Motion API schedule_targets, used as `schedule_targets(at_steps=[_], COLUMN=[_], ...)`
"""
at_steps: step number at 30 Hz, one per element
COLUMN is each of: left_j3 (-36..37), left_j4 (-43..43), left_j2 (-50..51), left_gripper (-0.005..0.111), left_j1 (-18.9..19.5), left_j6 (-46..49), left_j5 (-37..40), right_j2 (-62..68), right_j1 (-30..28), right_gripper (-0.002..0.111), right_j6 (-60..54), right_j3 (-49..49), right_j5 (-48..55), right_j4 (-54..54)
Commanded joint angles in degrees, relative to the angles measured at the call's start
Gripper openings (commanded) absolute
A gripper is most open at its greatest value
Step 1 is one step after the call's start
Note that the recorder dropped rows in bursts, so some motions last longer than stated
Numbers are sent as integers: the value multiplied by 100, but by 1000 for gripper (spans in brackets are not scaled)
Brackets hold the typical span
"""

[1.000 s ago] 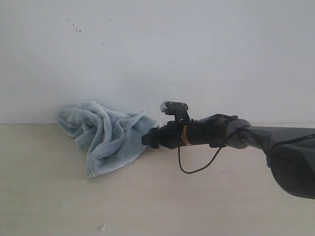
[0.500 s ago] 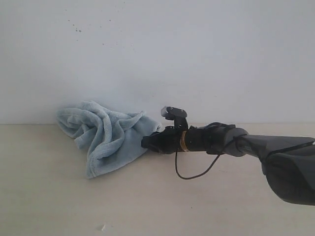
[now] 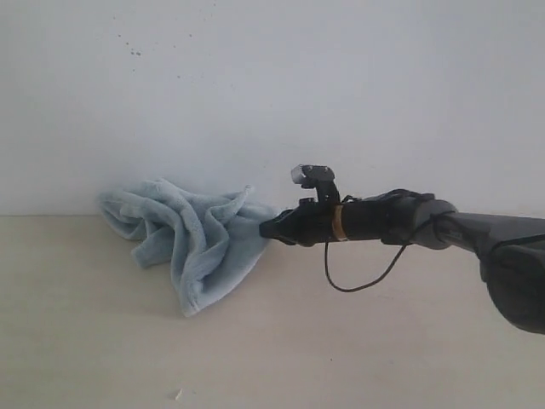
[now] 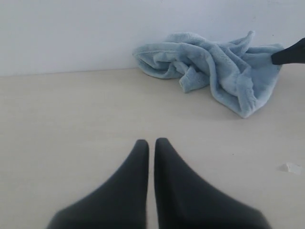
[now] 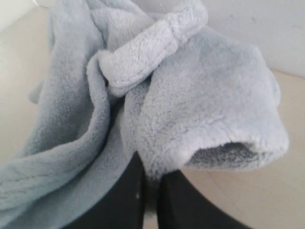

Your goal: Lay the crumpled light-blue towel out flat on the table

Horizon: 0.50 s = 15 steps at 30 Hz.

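The crumpled light-blue towel (image 3: 192, 243) lies bunched on the beige table (image 3: 272, 349) by the back wall, its right edge lifted off the surface. My right gripper (image 3: 266, 228) is shut on that right edge; the right wrist view shows the fluffy towel (image 5: 190, 95) pinched between the dark fingers (image 5: 125, 200), filling most of the picture. My left gripper (image 4: 151, 142) is shut and empty, hovering over bare table well short of the towel (image 4: 214, 67). The right gripper's tip (image 4: 288, 53) shows at the towel's edge in the left wrist view.
A plain white wall (image 3: 272, 94) rises directly behind the towel. A small white scrap (image 3: 177, 394) lies on the table near the front. A black cable (image 3: 366, 277) loops under the right arm.
The right gripper has shut on the towel's right edge and moved up and to the right. The towel's lower flap has been dragged rightward with it. The left gripper stays shut.
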Motion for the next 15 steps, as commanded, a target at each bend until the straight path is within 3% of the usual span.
schedule_targets(at_steps=[1, 10, 15], left_j3=[20, 20, 20], left_j4=[2, 2, 2], left_j2=[-21, -21, -21], left_gripper=[4, 4, 4], left_j1=[2, 2, 2], left_j6=[3, 3, 3], left_j5=[-45, -45, -45], right_j2=[-162, -819, -1625], right_j1=[-366, -967, -1118], right_gripper=[5, 5, 5], right_j6=[681, 864, 683], right_j3=[-5, 789, 2050], right_j5=[-641, -1592, -1550], right_j4=[-503, -503, -503])
